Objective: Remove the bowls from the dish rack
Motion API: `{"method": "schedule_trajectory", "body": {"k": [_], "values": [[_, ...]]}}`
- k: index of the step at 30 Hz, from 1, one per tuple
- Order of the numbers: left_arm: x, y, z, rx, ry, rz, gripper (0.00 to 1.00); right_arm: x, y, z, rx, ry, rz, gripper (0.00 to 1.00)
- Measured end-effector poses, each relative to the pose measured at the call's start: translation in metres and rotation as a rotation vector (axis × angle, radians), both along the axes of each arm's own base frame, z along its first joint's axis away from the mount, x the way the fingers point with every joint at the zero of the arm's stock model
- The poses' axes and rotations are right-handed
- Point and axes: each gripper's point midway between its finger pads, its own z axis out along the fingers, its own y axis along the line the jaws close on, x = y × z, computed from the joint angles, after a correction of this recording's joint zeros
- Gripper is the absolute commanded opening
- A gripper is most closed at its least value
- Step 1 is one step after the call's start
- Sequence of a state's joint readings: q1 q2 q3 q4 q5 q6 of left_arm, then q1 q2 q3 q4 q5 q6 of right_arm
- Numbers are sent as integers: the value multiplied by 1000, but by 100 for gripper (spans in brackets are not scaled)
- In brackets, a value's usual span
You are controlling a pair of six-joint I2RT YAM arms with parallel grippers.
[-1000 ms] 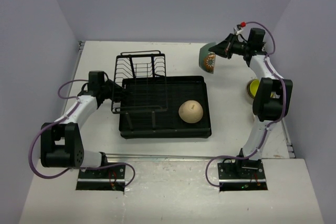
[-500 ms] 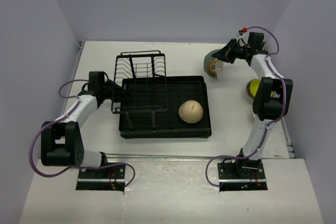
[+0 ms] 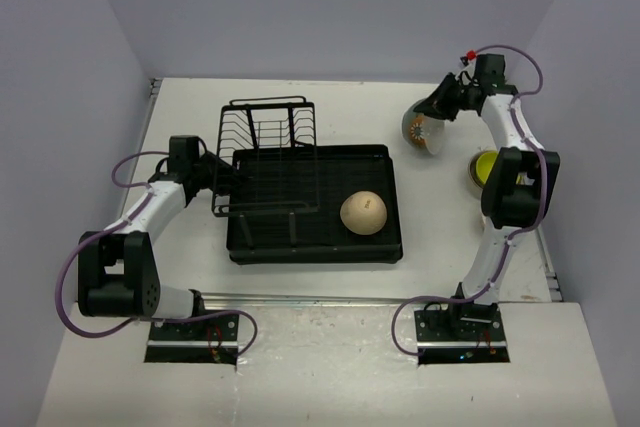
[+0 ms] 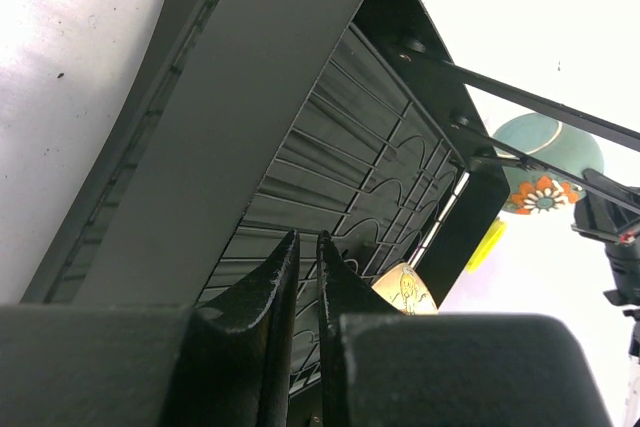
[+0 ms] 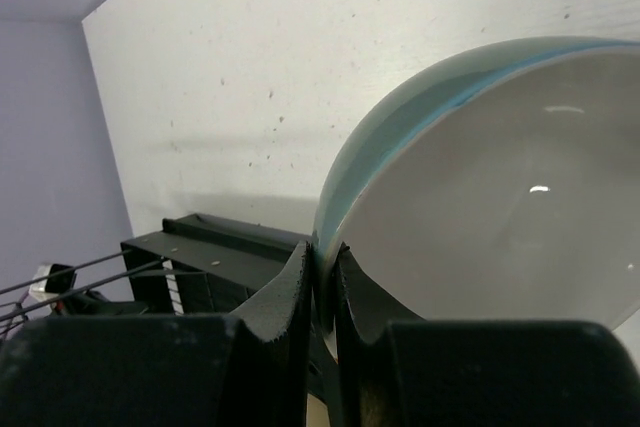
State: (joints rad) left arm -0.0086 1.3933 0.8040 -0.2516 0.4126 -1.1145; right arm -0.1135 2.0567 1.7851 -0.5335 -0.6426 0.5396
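Right pincer (image 5: 320, 252) is clenched on the rim of the teal bowl (image 5: 480, 207), one finger inside and one outside. The bowl hangs tilted just ahead of the fingers, over the white table (image 3: 430, 237). Whether it touches the tabletop cannot be told. Its inside is glossy white and smooth, and its outside is pale teal with an orange flower painted on it.

Beyond the bowl's far side lies the dish rack (image 3: 310, 255), a black rectangular tray with a ribbed floor. It stands near the bowl but apart from it. An upright black wire holder (image 3: 265, 132) of thin bars rises at the tray's far end from this pincer. A round beige bowl (image 3: 363, 214) sits upside down in the tray's nearer end, matte and domed. Behind the pincer, beside its own arm, a yellow-green bowl (image 3: 482, 169) rests on the table, partly hidden by the arm.

The left pincer (image 4: 305, 247) sits at the rack's opposite edge with its fingers drawn almost together. Whether they nip the rim or a wire cannot be told.
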Motion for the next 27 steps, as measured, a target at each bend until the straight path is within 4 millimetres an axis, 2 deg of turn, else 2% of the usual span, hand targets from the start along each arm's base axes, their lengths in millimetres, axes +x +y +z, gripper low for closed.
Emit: {"method": "schedule_trajectory", "body": {"k": [5, 7, 10, 19, 27], "values": [[0, 0, 0, 0, 0, 0, 13, 7, -15, 19, -102, -25, -38, 0], [0, 0, 0, 0, 0, 0, 13, 10, -22, 21, -142, -35, -55, 0], [0, 0, 0, 0, 0, 0, 13, 9, -32, 13, -199, -18, -81, 0], [0, 0, 0, 0, 0, -1, 13, -11, -57, -30, -343, 109, -132, 0], [0, 0, 0, -1, 0, -2, 13, -14, -70, -36, -425, 129, -163, 0]]}}
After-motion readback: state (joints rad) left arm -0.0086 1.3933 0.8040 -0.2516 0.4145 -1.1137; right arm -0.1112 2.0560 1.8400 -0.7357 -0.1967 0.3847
